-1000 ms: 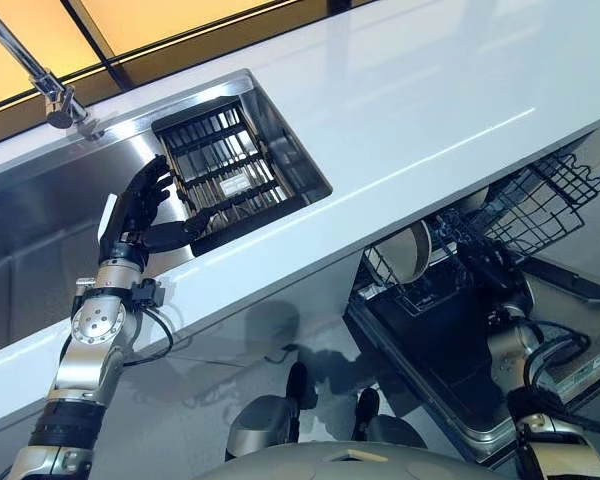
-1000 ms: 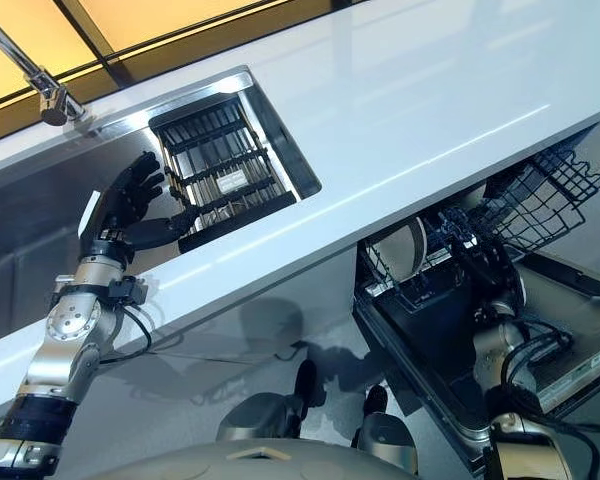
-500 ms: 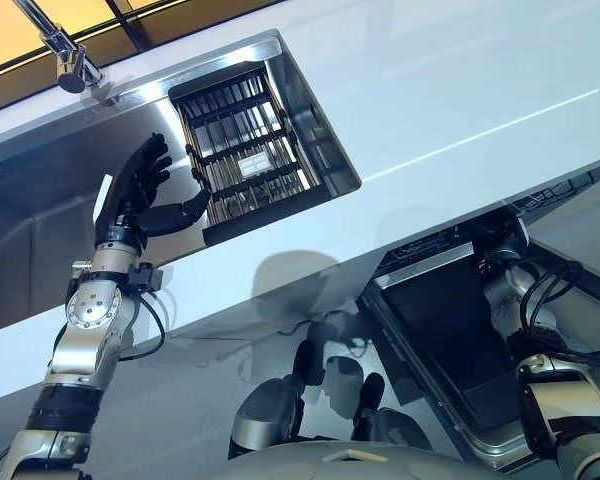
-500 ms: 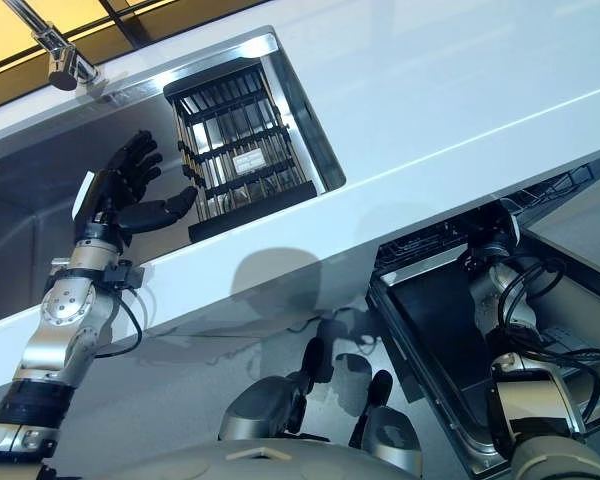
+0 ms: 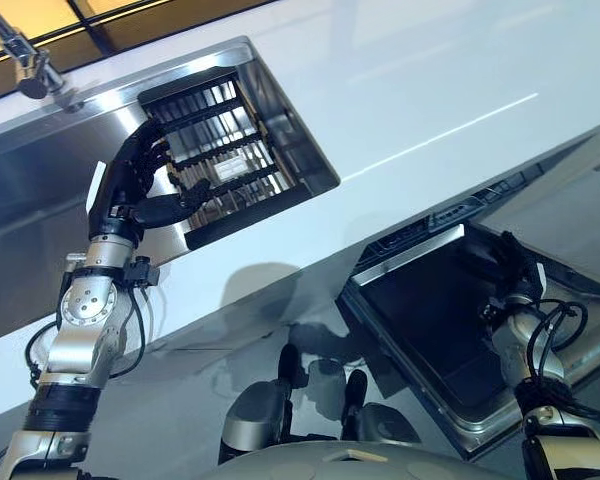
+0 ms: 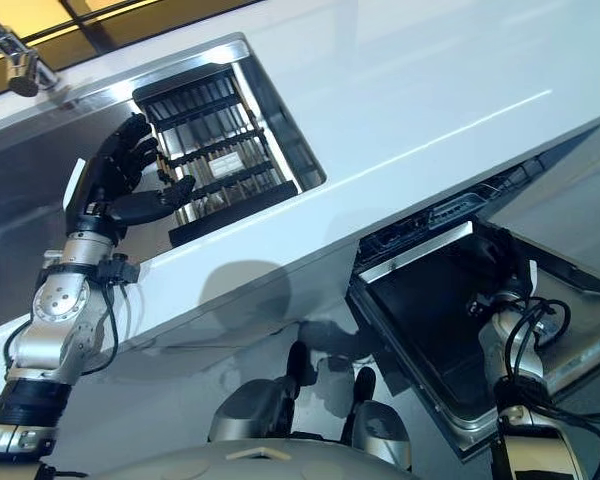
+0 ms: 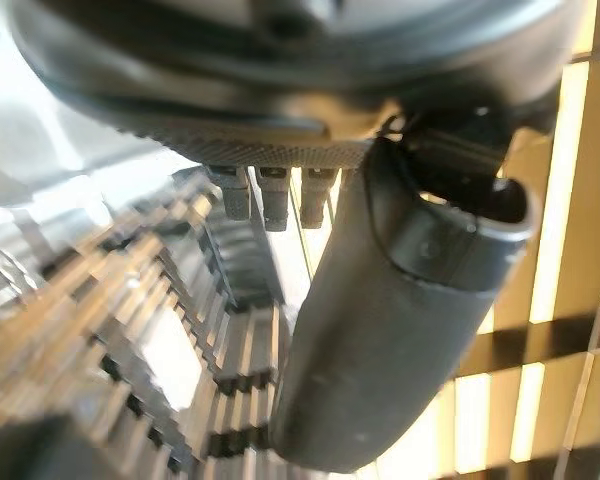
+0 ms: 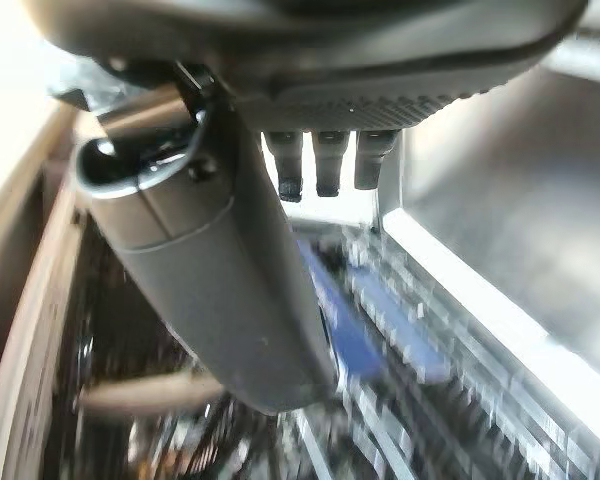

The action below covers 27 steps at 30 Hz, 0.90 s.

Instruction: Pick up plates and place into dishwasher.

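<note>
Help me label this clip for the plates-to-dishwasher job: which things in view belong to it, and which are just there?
Part of the job:
- left hand, open, at the dish rack in the sink
- right hand, by the dishwasher door; its fingers are hard to read

No plate can be made out.

Just there:
- faucet
- white countertop

Both eye views look down from the robot's head, tilted, and share one scene seen from slightly offset places: the white countertop, the steel sink with its dish rack, and the open dishwasher door below. The left wrist view looks along the left hand, very close to the rack's slats. The right wrist view looks along the right hand into the dishwasher.
</note>
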Tool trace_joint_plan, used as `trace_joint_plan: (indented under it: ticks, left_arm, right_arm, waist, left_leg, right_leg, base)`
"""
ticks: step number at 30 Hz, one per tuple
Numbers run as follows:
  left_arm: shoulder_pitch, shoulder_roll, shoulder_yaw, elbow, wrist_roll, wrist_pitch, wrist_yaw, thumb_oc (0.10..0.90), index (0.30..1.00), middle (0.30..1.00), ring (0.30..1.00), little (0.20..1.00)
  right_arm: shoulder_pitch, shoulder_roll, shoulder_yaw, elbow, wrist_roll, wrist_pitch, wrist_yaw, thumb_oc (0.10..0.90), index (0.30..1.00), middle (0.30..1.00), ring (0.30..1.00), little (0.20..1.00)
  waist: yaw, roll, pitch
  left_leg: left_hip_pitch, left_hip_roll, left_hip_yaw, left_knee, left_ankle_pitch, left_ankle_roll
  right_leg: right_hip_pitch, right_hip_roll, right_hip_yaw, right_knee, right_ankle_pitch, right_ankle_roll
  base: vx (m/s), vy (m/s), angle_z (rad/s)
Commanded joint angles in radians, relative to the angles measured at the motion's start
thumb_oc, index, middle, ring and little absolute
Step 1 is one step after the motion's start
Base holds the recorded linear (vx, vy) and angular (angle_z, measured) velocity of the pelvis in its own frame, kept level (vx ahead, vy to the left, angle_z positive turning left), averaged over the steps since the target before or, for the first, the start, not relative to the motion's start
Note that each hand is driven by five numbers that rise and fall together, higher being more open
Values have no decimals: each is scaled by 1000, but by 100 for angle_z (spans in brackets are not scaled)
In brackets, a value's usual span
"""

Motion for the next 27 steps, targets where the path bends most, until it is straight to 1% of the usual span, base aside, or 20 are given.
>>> trace_joint_plan:
  ticks: [1,3,5,7,8,10,12,13,14,16,17,21,22,23,24,27]
  left_arm:
    - [-35,17,39,-50,-5,-69,1,800,900,900,900,900]
    - [-46,15,34,-42,-6,-68,3,800,900,900,900,900]
    - [-52,7,32,-35,-1,-68,3,800,900,900,900,900]
    - [-59,1,29,-26,2,-66,4,800,900,900,900,900]
    - [-62,0,28,-20,0,-66,1,800,900,900,900,900]
    - [-65,-4,25,-13,3,-69,0,800,900,900,900,900]
    - [-58,-11,28,-17,4,-71,2,800,900,900,900,900]
    - [-50,-17,31,-26,3,-70,8,800,900,900,900,900]
    - [-44,-22,35,-27,-3,-73,7,800,900,900,900,900]
    - [-35,-33,37,-28,-3,-81,8,800,900,900,900,900]
    - [-30,-38,37,-27,-8,-85,10,800,900,900,900,900]
    - [-22,-52,38,-21,-14,-96,17,800,900,900,900,900]
    - [-21,-53,40,-17,-20,-100,15,800,900,900,900,900]
    - [-21,-54,41,-15,-19,-102,16,800,900,900,900,900]
    - [-20,-56,45,-10,-20,-106,17,800,900,900,900,900]
    - [-15,-60,55,-4,-20,-110,14,800,900,900,900,900]
  right_arm:
    - [-54,-126,-18,-209,-57,-91,-21,800,900,900,900,900]
    - [-66,-131,-36,-267,-31,-118,-22,800,900,900,900,900]
    - [-77,-138,-58,-338,-43,-155,-40,800,900,900,900,900]
    - [-83,-141,-74,-392,-59,-180,-54,800,900,900,900,900]
    - [-86,-143,-80,-410,-67,-180,-59,800,900,900,900,900]
    - [-82,-147,-88,-422,-94,-155,-59,800,900,900,900,900]
    - [-65,-151,-93,-427,-140,-115,-72,800,900,900,900,900]
    - [-47,-146,-97,-432,-150,-82,-86,800,900,900,900,900]
    - [-34,-137,-100,-425,-147,-68,-101,800,900,900,900,900]
    - [-20,-119,-104,-413,-149,-64,-129,800,900,900,900,900]
    - [-12,-107,-105,-406,-147,-61,-152,800,900,900,900,900]
    - [7,-60,-108,-378,-169,-80,-224,800,900,900,900,900]
    - [12,-52,-106,-374,-171,-82,-244,800,900,900,900,900]
    - [17,-45,-108,-371,-168,-84,-245,800,900,900,900,900]
    - [28,-31,-113,-361,-160,-94,-259,800,900,900,900,900]
    - [62,-1,-128,-352,-158,-129,-297,800,900,900,900,900]
  waist:
    - [-34,-8,-125]
    - [-39,-11,-131]
    - [-45,-15,-140]
    - [-49,-18,-149]
    - [-49,-20,-153]
    - [-51,-23,-157]
    - [-54,-26,-162]
    - [-56,-27,-166]
    - [-57,-28,-170]
    - [-59,-29,-172]
    - [-60,-29,-176]
    - [-67,-25,-181]
    - [-70,-24,-181]
    - [-72,-23,-182]
    - [-78,-20,-185]
    - [-90,-17,-185]
  left_leg:
    - [47,-46,39,36,-170,28]
    - [54,-46,44,30,-173,28]
    - [60,-46,49,25,-178,29]
    - [64,-47,53,22,-182,29]
    - [64,-47,55,22,-184,29]
    - [61,-48,60,22,-180,29]
    - [64,-48,61,15,-179,30]
    - [66,-48,64,12,-179,31]
    - [72,-47,64,8,-187,31]
    - [70,-47,69,7,-182,33]
    - [77,-47,69,6,-191,34]
    - [83,-47,78,5,-197,36]
    - [79,-47,84,6,-190,37]
    - [79,-47,87,6,-190,37]
    - [85,-47,91,5,-198,37]
    - [84,-46,103,5,-194,39]
  right_leg:
    - [-61,38,8,124,-75,23]
    - [-56,40,14,119,-76,26]
    - [-53,42,22,113,-77,30]
    - [-50,43,29,108,-78,33]
    - [-49,44,33,105,-77,35]
    - [-53,44,36,102,-69,37]
    - [-52,45,39,99,-68,39]
    - [-51,46,40,95,-68,39]
    - [-45,47,41,92,-75,41]
    - [-46,47,39,89,-67,39]
    - [-40,48,40,86,-75,41]
    - [-37,50,46,84,-75,41]
    - [-42,50,47,85,-67,39]
    - [-43,50,48,86,-66,39]
    - [-41,50,52,87,-73,42]
    - [-50,49,57,92,-66,42]
  base:
    - [-66,12,-21]
    - [-58,19,-28]
    - [-56,27,-17]
    - [-45,34,-9]
    - [-78,38,-8]
    - [-81,35,-4]
    - [-63,31,0]
    - [-46,33,-1]
    - [-67,28,-2]
    - [-54,21,-3]
    - [0,0,0]
    - [-58,25,-4]
    - [-81,24,-12]
    - [-63,31,-15]
    - [-56,26,-12]
    - [-56,19,-11]
